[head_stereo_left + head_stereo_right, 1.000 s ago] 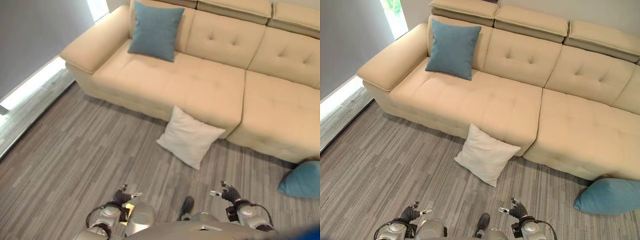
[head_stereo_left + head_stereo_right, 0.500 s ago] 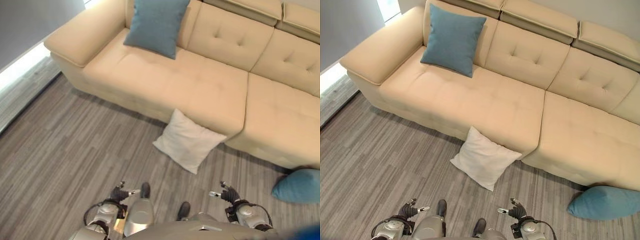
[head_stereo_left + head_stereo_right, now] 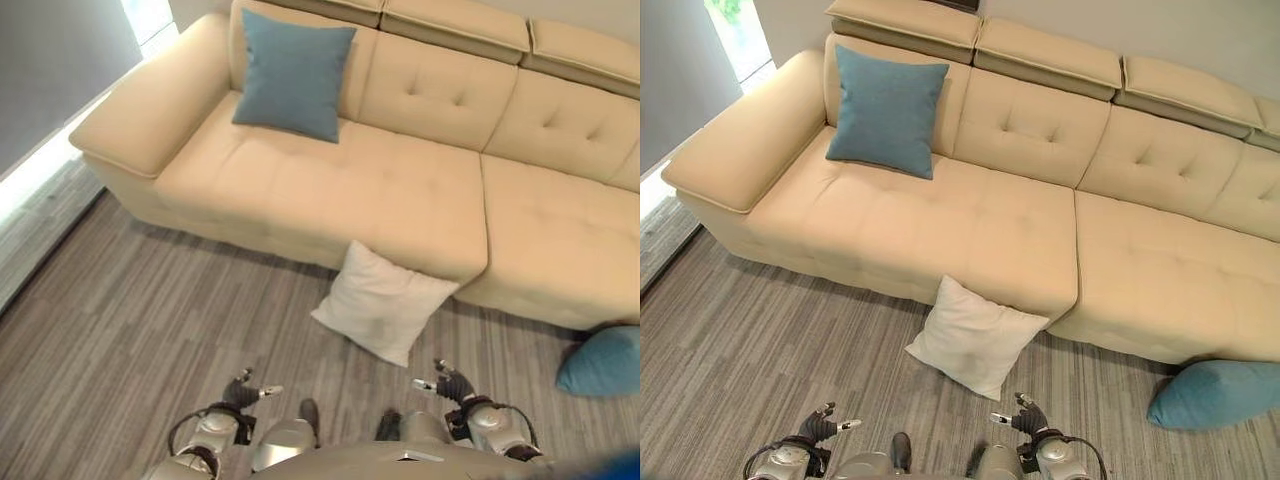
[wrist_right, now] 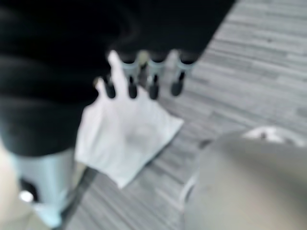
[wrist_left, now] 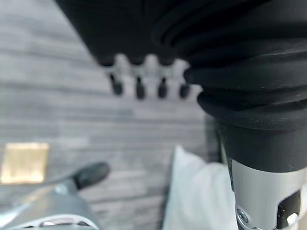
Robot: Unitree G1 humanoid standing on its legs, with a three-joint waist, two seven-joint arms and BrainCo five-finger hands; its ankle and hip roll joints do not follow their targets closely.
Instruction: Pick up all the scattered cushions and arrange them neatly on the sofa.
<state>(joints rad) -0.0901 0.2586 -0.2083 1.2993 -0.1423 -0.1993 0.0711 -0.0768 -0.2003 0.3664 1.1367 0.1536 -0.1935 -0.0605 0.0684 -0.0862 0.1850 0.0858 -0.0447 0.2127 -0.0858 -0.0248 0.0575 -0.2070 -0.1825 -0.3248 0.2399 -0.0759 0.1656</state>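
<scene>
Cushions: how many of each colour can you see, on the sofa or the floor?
Blue cushions: 2, one on the sofa, one on the floor.
White cushions: 1, on the floor, leaning against the sofa front.
Total: 3 cushions.

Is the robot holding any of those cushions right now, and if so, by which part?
No, nothing is held. The left hand and right hand hang empty with relaxed fingers, short of the white cushion, which leans on the sofa's front.

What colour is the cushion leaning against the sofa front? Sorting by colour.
White cushion; right eye view shows it best.
</scene>
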